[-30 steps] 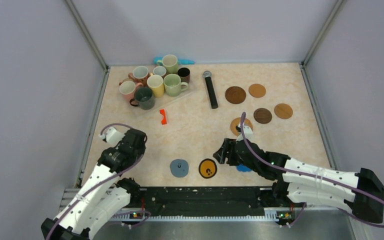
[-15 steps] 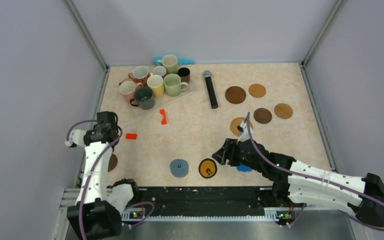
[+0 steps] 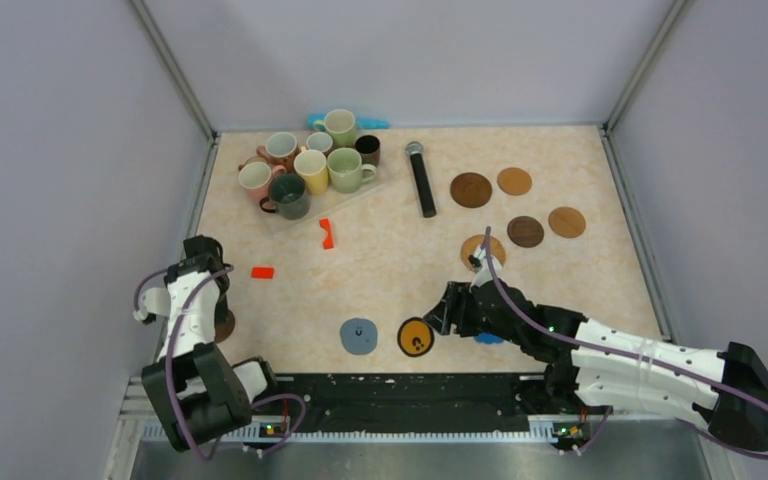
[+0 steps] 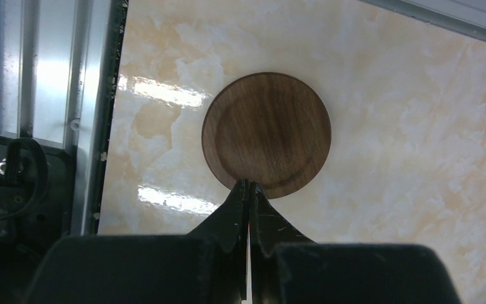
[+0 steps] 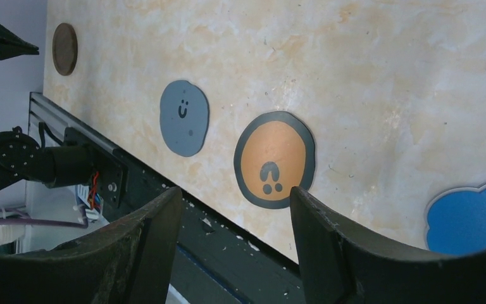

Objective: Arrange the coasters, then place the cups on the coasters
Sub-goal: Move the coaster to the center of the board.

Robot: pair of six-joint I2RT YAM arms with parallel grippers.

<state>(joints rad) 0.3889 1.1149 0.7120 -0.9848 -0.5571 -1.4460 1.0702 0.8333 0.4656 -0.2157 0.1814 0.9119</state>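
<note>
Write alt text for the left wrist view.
The left hand, shut, points its tips at the near edge of a dark brown round coaster lying flat on the marbled beige table. A metal rail runs along the left side.

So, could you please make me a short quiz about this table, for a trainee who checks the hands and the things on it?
1. True or false: the left hand is shut, its tips at the edge of a dark wooden coaster.
2. Which coaster shows just ahead of the open right hand? A: a green one. B: the black-and-yellow coaster. C: a white one.
3. What long black thing lies between the cups and the brown coasters on the right?
Key: 1 true; 2 B; 3 the microphone.
</note>
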